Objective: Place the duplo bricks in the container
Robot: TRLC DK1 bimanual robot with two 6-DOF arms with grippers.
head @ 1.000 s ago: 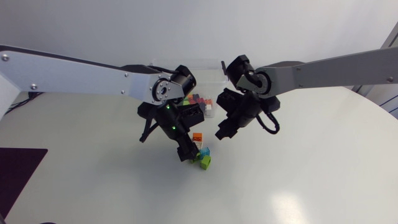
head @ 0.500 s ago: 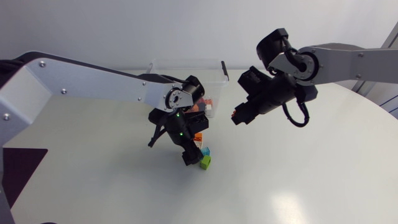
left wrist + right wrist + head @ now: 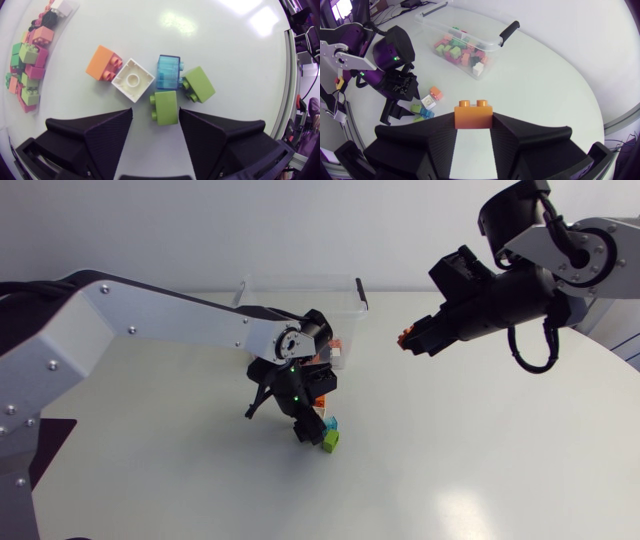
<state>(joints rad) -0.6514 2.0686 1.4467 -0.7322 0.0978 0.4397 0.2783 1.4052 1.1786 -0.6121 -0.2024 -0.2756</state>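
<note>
Your right pincer [image 3: 407, 340], clamped on the orange brick [image 3: 473, 114], sits upper right: centre it over the container [image 3: 270, 284] at top centre before releasing. Left pincer [image 3: 156, 113] gapes wide above the green brick [image 3: 165, 107].

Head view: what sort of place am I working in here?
Probably a robotics lab test bench, not a home: a plain white table, my left arm and right arm coming in from its sides, and a clear container of duplo bricks.
</note>
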